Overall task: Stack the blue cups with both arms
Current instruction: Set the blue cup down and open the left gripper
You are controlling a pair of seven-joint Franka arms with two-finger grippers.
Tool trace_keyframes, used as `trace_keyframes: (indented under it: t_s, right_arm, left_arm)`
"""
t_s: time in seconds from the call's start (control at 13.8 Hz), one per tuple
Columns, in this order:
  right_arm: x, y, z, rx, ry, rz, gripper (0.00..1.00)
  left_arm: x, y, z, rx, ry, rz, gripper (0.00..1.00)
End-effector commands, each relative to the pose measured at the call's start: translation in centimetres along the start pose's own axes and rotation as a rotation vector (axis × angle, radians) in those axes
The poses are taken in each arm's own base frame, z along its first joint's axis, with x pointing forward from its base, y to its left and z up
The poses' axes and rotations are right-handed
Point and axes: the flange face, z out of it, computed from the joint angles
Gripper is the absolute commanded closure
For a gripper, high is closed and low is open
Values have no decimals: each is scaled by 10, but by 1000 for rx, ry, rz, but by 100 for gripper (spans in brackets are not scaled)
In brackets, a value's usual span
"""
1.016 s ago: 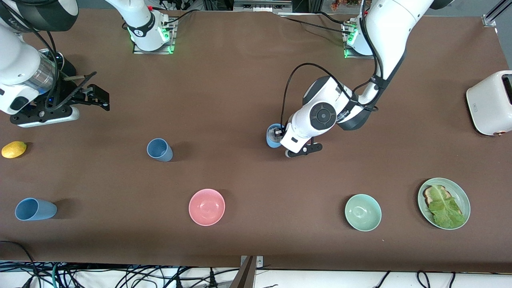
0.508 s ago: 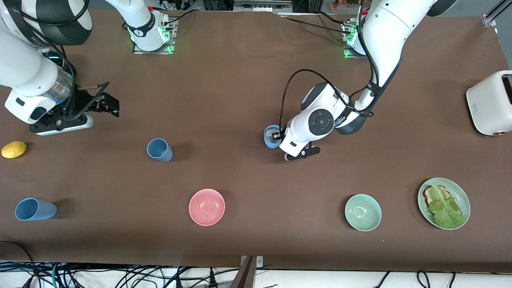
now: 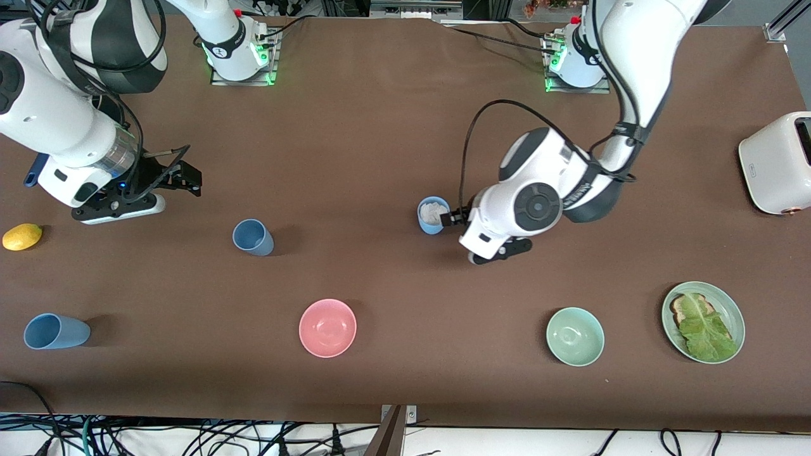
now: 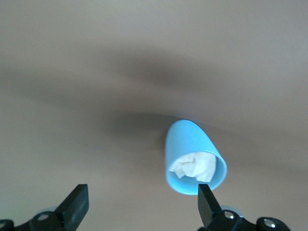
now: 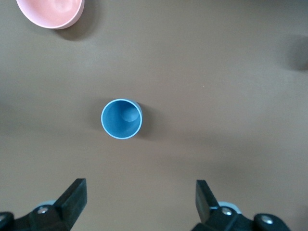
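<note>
The left gripper [image 3: 457,218] has just released the middle blue cup [image 3: 433,215], jaws spread beside it; the right gripper [image 3: 185,178], jaws spread, nears the second cup [image 3: 252,237].

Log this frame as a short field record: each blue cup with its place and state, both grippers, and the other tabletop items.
cup with white filling: upright, mid-table, beside the left gripper, not held
empty upright cup: toward the right arm's end
lying cup: on its side, nearest the front camera, right arm's end
left gripper: open, beside the filled cup
right gripper: open, above the table near the empty upright cup
stacking: none done yet
other items: pink bowl, green bowl, plate with toast and lettuce, lemon, toaster
</note>
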Motion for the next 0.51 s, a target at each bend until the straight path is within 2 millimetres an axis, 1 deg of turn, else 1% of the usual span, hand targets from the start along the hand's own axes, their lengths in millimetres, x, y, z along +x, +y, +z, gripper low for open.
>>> trace_keyframes:
  t_s: [0.0, 0.07, 0.15, 0.22, 0.36, 0.44]
  right_arm:
    - [-4, 0, 10, 10, 16, -11, 0]
    - [-7, 1, 24, 9, 20, -9, 0]
    - [-5, 4, 37, 9, 26, -4, 0]
    - [-4, 4, 51, 8, 34, -2, 0]
    - [-9, 5, 81, 6, 54, 0, 0]
    - [-8, 6, 94, 5, 66, 2, 0]
  left_arm:
    - [29, -57, -39, 19, -10, 36, 0]
    - [45, -87, -54, 37, 1, 73, 0]
    - [60, -115, -62, 45, 2, 84, 0]
    - [70, -138, -70, 60, 3, 96, 0]
    - [95, -188, -84, 103, 27, 153, 0]
    - [105, -209, -89, 114, 37, 175, 0]
